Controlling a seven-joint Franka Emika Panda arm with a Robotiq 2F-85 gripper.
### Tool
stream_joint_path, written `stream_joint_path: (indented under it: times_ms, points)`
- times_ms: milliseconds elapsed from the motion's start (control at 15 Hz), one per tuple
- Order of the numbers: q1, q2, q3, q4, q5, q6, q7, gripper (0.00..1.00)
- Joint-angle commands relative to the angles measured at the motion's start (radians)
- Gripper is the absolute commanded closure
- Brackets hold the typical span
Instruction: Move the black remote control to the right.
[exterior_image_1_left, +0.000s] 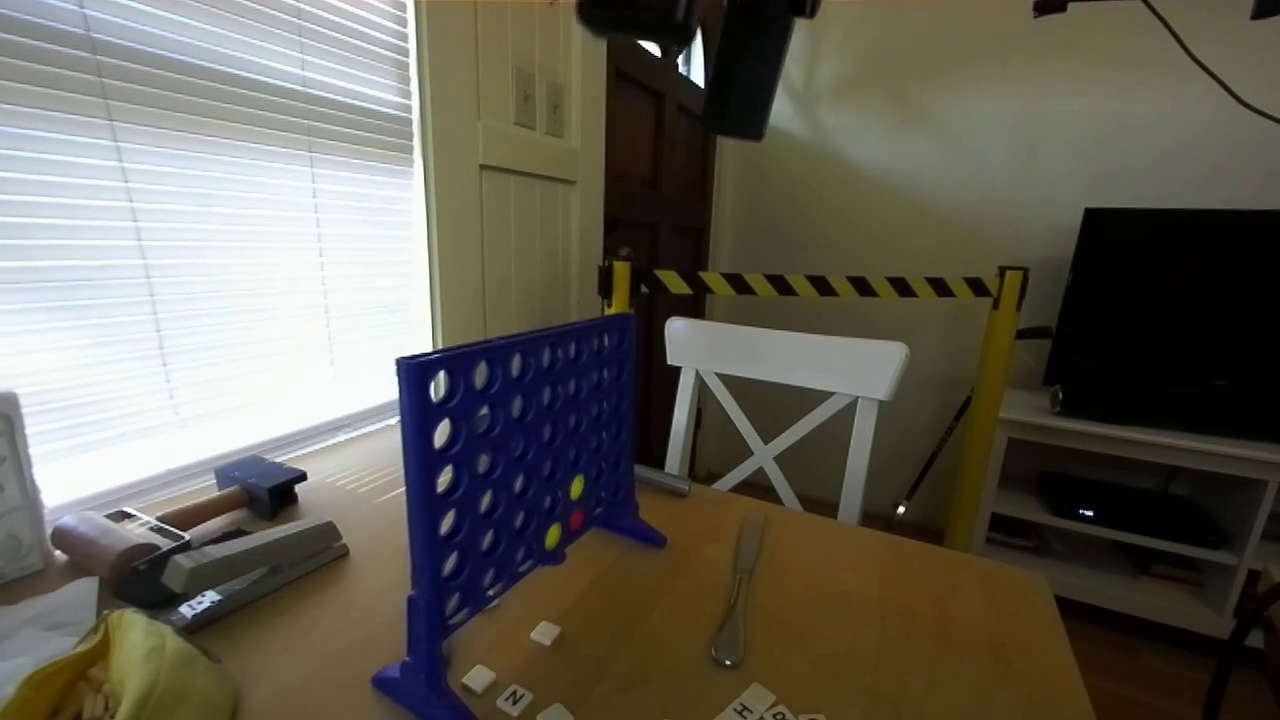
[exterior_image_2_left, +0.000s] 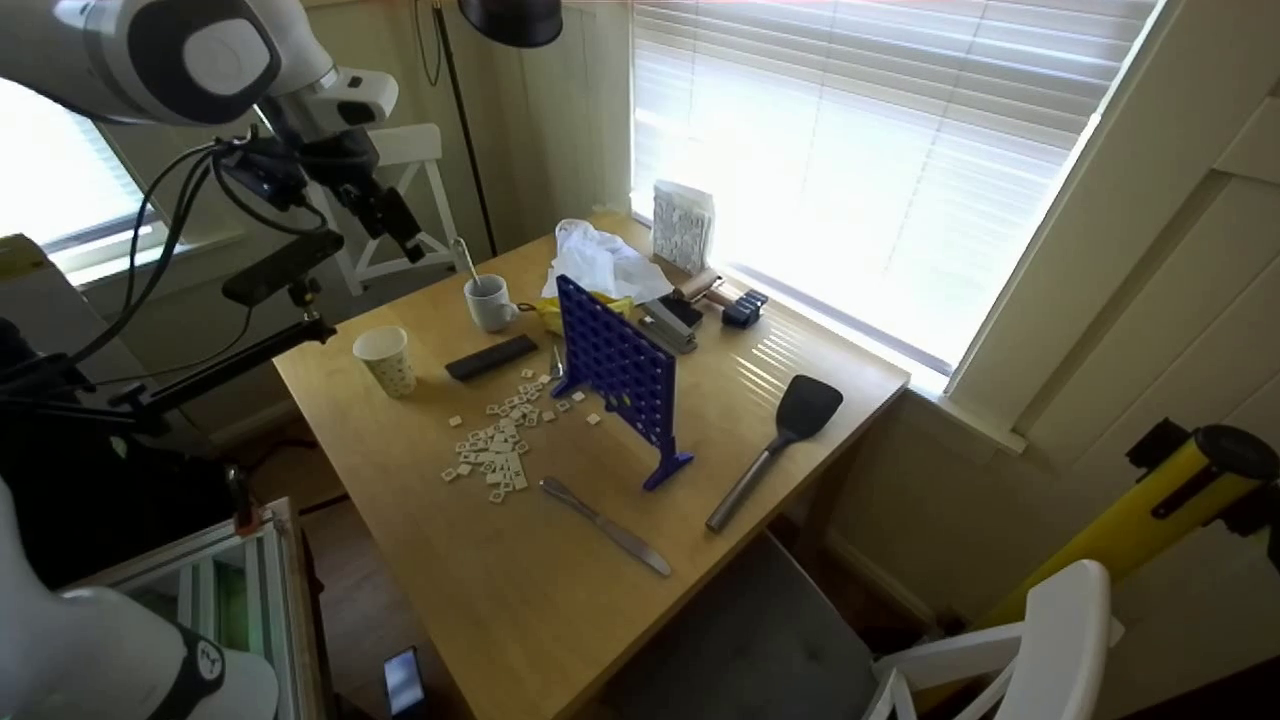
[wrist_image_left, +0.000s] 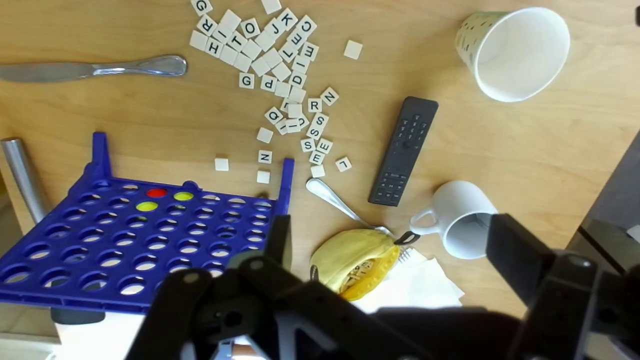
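Note:
The black remote control (wrist_image_left: 403, 150) lies flat on the wooden table, buttons up, between the letter tiles and the white mug in the wrist view. It also shows in an exterior view (exterior_image_2_left: 491, 357), between the paper cup and the blue game frame. It is not in sight in the remaining exterior view. My gripper (wrist_image_left: 397, 242) is open, with its fingers wide apart and nothing between them. In an exterior view my gripper (exterior_image_2_left: 400, 235) hangs well above the table's far left side, apart from the remote.
A paper cup (exterior_image_2_left: 385, 360) and white mug (exterior_image_2_left: 490, 303) stand near the remote. The blue grid frame (exterior_image_2_left: 615, 365) stands upright mid-table. Letter tiles (wrist_image_left: 265, 55), a knife (exterior_image_2_left: 605, 525), a fork (wrist_image_left: 332, 195), a yellow pouch (wrist_image_left: 350, 255) and a spatula (exterior_image_2_left: 808, 405) lie around.

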Motion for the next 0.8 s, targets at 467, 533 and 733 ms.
stream_joint_path:
  times_ms: [467,533,733]
  points:
    - [-0.027,0.214,-0.059,0.008,0.016,0.334,0.115,0.00]
    - [-0.016,0.226,-0.069,0.002,0.031,0.353,0.084,0.00]
    - [0.053,0.265,-0.108,0.000,0.233,0.378,-0.079,0.00]
